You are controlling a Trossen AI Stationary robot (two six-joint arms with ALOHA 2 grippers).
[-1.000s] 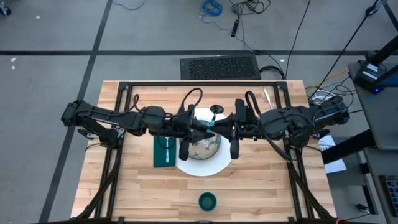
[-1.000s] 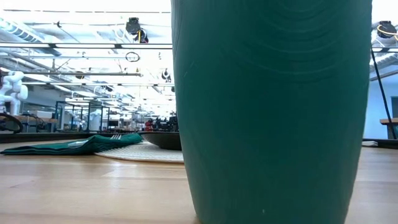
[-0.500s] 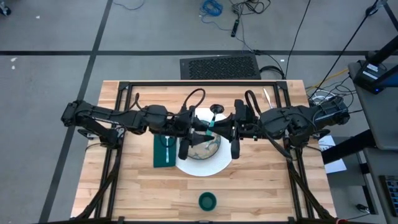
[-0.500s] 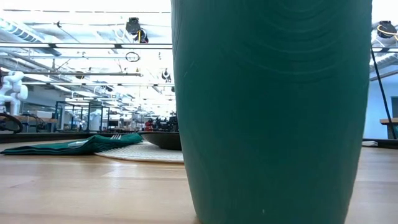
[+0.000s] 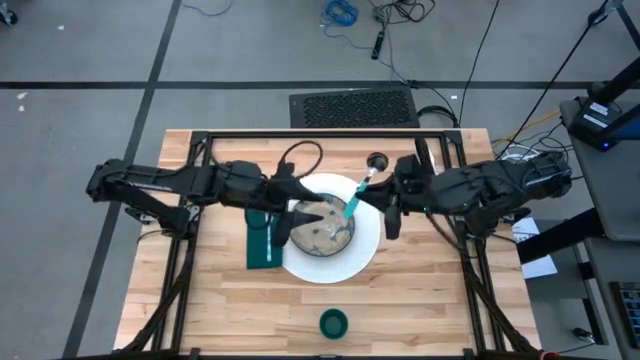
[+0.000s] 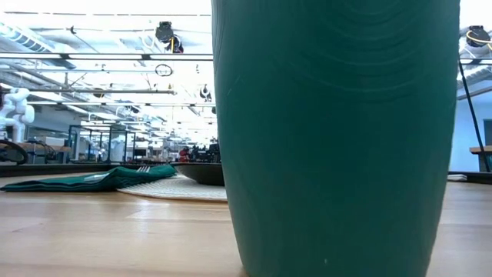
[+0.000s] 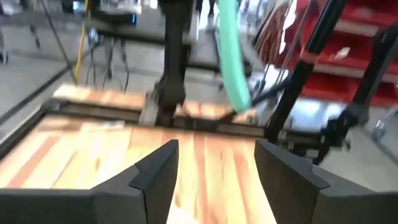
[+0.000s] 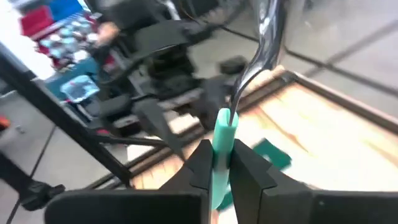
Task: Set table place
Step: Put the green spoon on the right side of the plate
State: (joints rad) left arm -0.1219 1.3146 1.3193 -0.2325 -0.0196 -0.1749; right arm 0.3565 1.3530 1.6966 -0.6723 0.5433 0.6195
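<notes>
Remaining: spoon [image 5: 352, 203], clamped by right gripper [image 5: 372, 198]; left gripper [image 5: 296, 208] beside it gaped, holding nothing; below them plate [image 5: 362, 252], bowl [image 5: 322, 228], napkin [image 5: 262, 238], cup [image 5: 333, 323] were placed.

The right gripper [image 5: 362, 196] holds the teal-handled spoon [image 5: 358, 194] above the bowl [image 5: 322, 228]. The left gripper [image 5: 300, 212] hovers over the plate [image 5: 352, 258]. The cup [image 5: 333, 323] stands apart on the desk [image 5: 420, 310].

we see even bright light from above; both wrist views are blurred, and the cup [image 6: 338, 138] is perhaps out of focus.
</notes>
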